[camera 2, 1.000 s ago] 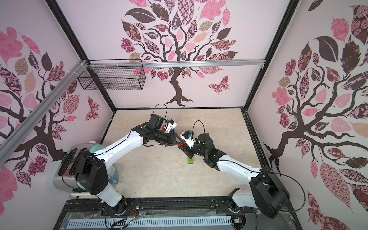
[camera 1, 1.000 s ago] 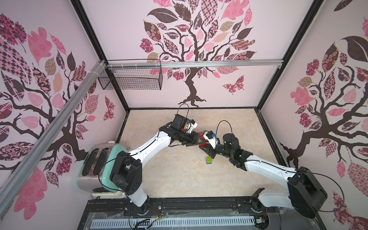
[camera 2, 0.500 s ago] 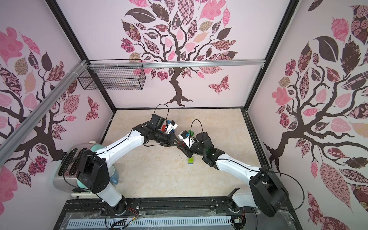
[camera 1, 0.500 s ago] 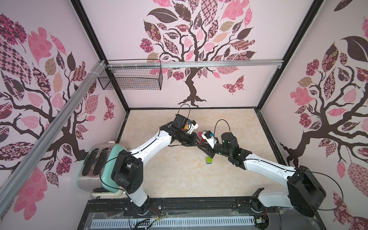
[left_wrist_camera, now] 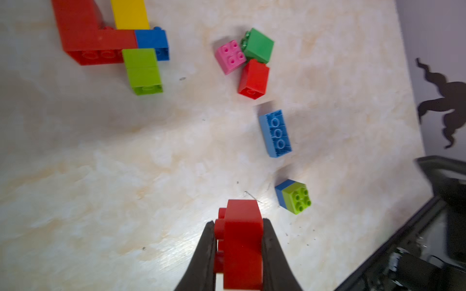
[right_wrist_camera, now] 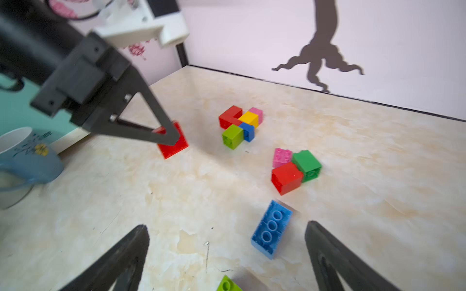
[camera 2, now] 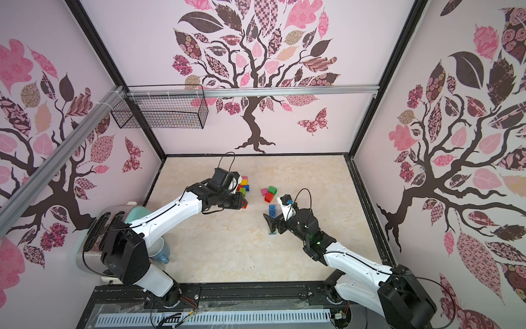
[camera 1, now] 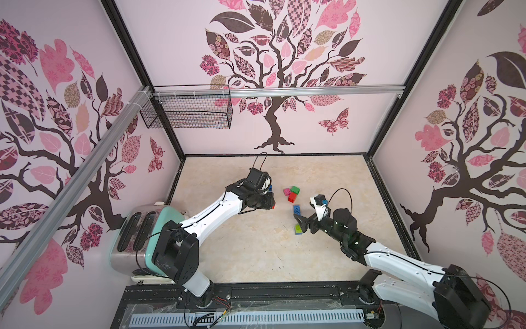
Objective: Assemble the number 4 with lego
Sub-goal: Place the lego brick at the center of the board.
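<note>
Marbled beige tabletop (right_wrist_camera: 176,191) inspected. We find the left gripper (left_wrist_camera: 238,224) pinching a red studded plastic brick (left_wrist_camera: 242,241) between both fingers. We note the right gripper (right_wrist_camera: 227,225) spread wide; a long blue plastic brick (right_wrist_camera: 272,229) lies underside up just ahead, touching neither finger.

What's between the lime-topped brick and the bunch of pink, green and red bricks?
The long blue brick lies between the lime-topped brick and the bunch, touching neither; the left wrist view shows it.
</note>
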Available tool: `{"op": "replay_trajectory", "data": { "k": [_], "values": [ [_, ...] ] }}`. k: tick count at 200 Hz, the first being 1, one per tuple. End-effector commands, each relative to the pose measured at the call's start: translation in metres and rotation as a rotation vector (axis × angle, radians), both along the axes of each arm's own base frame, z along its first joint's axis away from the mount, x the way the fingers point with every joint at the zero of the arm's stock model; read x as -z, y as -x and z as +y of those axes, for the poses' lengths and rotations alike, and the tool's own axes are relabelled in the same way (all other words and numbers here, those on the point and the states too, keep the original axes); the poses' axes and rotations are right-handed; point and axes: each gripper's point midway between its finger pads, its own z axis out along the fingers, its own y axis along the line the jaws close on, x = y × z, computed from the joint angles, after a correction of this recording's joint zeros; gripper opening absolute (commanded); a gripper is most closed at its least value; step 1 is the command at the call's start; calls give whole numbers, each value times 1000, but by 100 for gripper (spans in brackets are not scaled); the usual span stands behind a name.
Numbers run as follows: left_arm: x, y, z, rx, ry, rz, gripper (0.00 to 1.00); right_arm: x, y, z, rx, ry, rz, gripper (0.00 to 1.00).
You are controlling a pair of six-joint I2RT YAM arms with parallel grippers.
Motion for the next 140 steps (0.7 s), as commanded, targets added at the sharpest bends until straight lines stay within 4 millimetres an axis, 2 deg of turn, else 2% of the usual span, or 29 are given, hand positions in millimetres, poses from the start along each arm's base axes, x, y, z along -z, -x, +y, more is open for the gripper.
{"op": "replay_trajectory", "data": {
  "k": [1,40,85,140],
  "values": [
    [23,0,22,-43,-232,-88,0,-15,-17,-34,241,-106,6,99],
    [45,11,29,-17,-534,-197,0,2,-24,-61,432,-165,100,100],
    [71,21,39,1,-780,-244,0,3,-24,-62,445,-184,122,99],
    [102,34,43,15,-931,-239,2,-3,-22,-68,457,-192,115,99]
  ]
}}
